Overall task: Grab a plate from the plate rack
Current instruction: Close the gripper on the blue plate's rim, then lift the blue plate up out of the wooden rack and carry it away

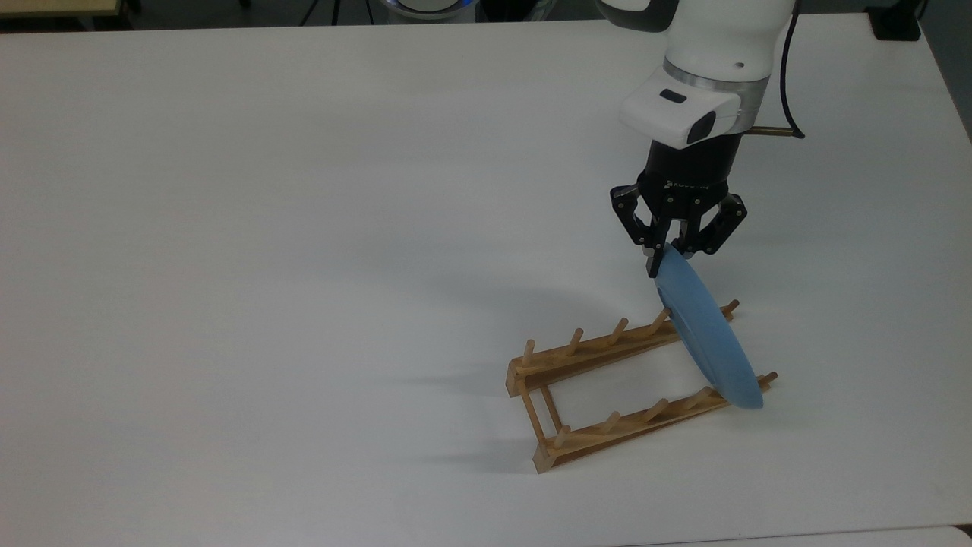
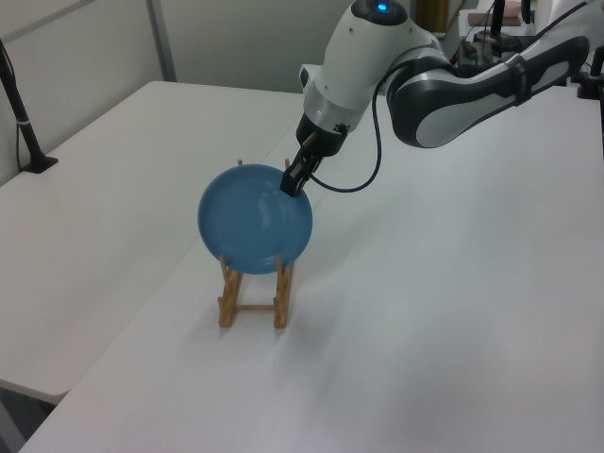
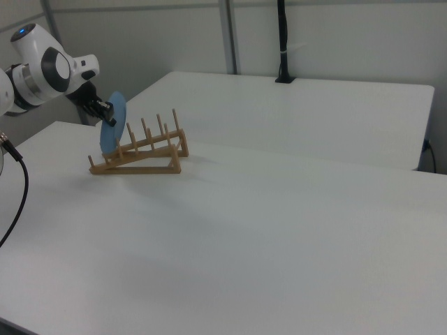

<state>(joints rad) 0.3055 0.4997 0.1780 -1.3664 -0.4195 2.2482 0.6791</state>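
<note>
The light-blue plate (image 1: 710,342) stands on edge at the top view's right end of the wooden plate rack (image 1: 607,380), its lower rim still between the end pegs. My gripper (image 1: 668,254) comes down from above and is shut on the plate's upper rim. In the left view the plate (image 2: 255,219) faces the camera above the rack (image 2: 253,294), with the gripper (image 2: 293,179) pinching its upper right edge. The right view shows the plate (image 3: 112,129) edge-on at the rack's (image 3: 143,157) left end, the gripper (image 3: 103,108) on its top.
The white table (image 1: 304,266) spreads wide to the top view's left of the rack. A black cable (image 1: 782,91) hangs beside the arm's wrist. A black clamped post (image 2: 24,123) stands on the neighbouring table, also seen as a post (image 3: 283,42) in the right view.
</note>
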